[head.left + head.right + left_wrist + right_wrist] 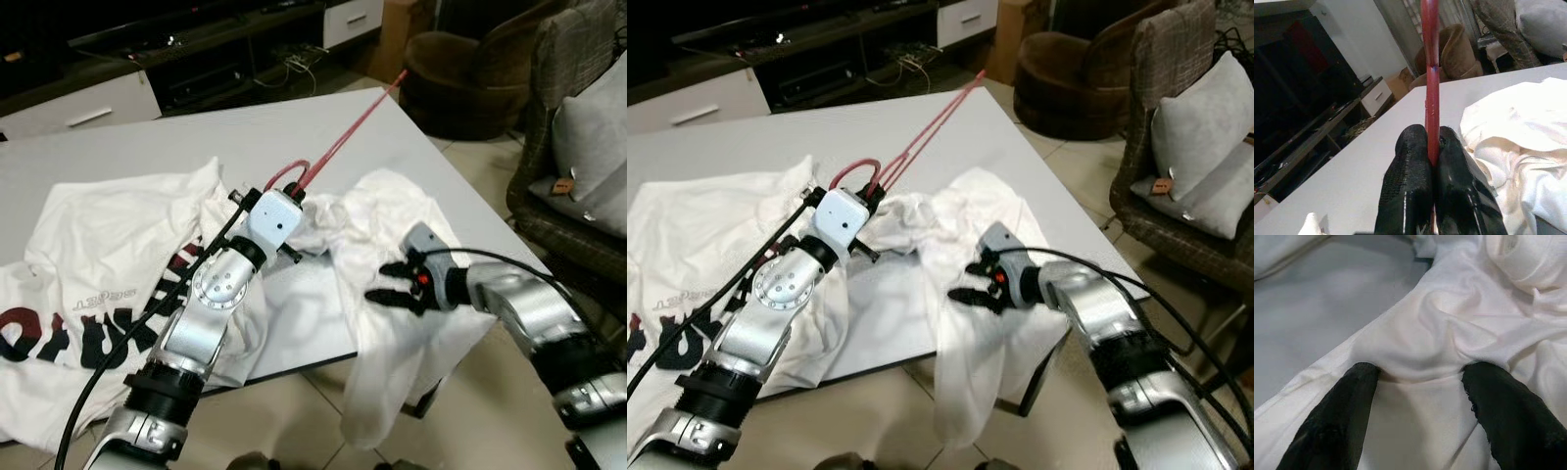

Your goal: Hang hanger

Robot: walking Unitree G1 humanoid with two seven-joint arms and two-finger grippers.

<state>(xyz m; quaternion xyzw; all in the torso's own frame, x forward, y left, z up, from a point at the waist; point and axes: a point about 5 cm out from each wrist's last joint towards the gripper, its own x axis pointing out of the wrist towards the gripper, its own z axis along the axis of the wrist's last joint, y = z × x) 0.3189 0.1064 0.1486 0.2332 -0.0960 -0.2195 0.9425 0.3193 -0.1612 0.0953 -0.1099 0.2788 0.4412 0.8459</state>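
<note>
A red hanger (353,127) slants up from the middle of the table toward its far right corner, its hook end low over the white cloth. My left gripper (1432,139) is shut on the hanger's red bar (1430,58). A bunched white garment (392,211) lies on the right side of the table (127,147) and drapes over the near edge. My right gripper (387,284) hovers open just over this cloth, one finger on either side of a raised fold (1420,357).
A white T-shirt with red and black print (88,255) covers the table's left half. Beyond the table stand a low TV unit (88,103) and a brown armchair (470,78). A woven chair with grey cushions (588,137) is at the right. Tiled floor (294,411) lies below.
</note>
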